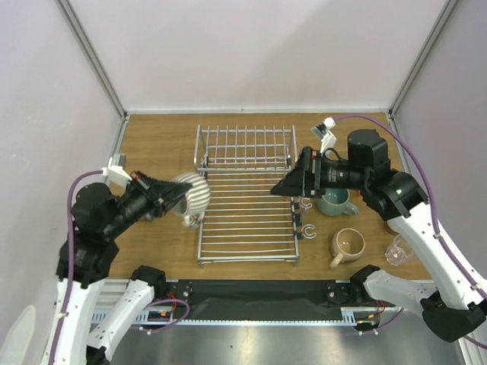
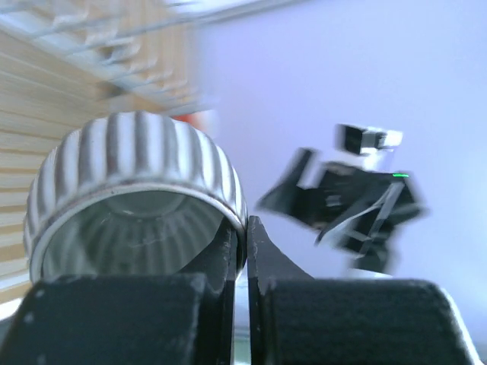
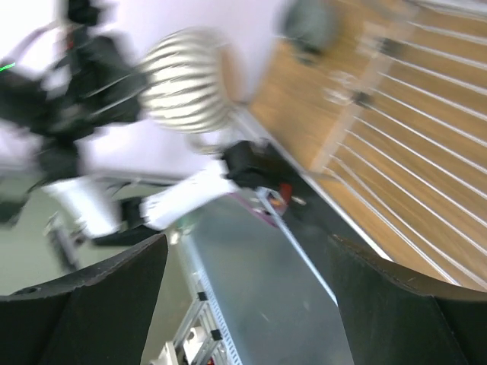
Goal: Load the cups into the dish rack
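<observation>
Wooden tabletop boxed in by pale walls is what I'm working over, and at the left edge of the dish rack hangs the ribbed silver-grey cup, tipped on its side above the slats rather than resting on them. My left gripper is pinched tight on its rim, one finger inside the wall and one outside, which the left wrist view shows plainly. My right gripper hovers over the right side of the rack with its fingers spread wide and nothing between them. Right of the rack, standing on the table, are a teal-green mug just beside the rack's small side hooks, a beige mug nearer to me, and a clear glass at the near right. I see no cup seated anywhere on the rack, so by my reckoning the loading has barely begun: this first cup needs setting down, and at least those three come after it.
</observation>
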### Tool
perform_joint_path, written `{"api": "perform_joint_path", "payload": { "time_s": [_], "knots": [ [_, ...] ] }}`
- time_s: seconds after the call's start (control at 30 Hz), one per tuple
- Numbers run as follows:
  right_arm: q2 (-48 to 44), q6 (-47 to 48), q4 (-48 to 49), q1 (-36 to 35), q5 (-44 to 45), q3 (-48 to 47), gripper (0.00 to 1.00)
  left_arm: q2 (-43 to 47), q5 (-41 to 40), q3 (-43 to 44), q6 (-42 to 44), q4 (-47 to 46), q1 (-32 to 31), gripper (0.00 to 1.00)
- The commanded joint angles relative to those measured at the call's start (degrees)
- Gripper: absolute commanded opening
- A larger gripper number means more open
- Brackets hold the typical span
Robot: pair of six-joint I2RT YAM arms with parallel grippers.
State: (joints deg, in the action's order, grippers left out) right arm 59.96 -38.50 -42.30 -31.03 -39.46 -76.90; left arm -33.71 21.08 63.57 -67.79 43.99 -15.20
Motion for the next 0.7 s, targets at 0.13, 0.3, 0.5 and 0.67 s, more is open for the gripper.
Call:
{"api": "perform_joint_path", "payload": {
  "time_s": [0.13, 0.3, 0.5, 0.67],
  "knots": [
    [3.05, -10.63, 24.81, -7.11, -4.93, -2.02, 0.93, -2.23, 6.44, -8.54, -18.15, -59.86, 0.09, 0.00],
    [7.61, -12.74, 31.23, -11.94, -3.26, -3.07, 0.93, -4.87, 2.57, -12.33, -24.22, -76.03, -0.27, 0.01],
    [11.57, -14.23, 34.65, -14.15, -0.62, -5.18, 0.93, -7.15, 2.48, -12.24, -26.60, -80.02, -1.14, 0.00],
    [13.86, -15.37, 39.92, -15.20, -0.27, -4.92, 0.92, -7.51, 1.60, -12.15, -27.40, -80.46, -3.08, 0.00]
  ]
}}
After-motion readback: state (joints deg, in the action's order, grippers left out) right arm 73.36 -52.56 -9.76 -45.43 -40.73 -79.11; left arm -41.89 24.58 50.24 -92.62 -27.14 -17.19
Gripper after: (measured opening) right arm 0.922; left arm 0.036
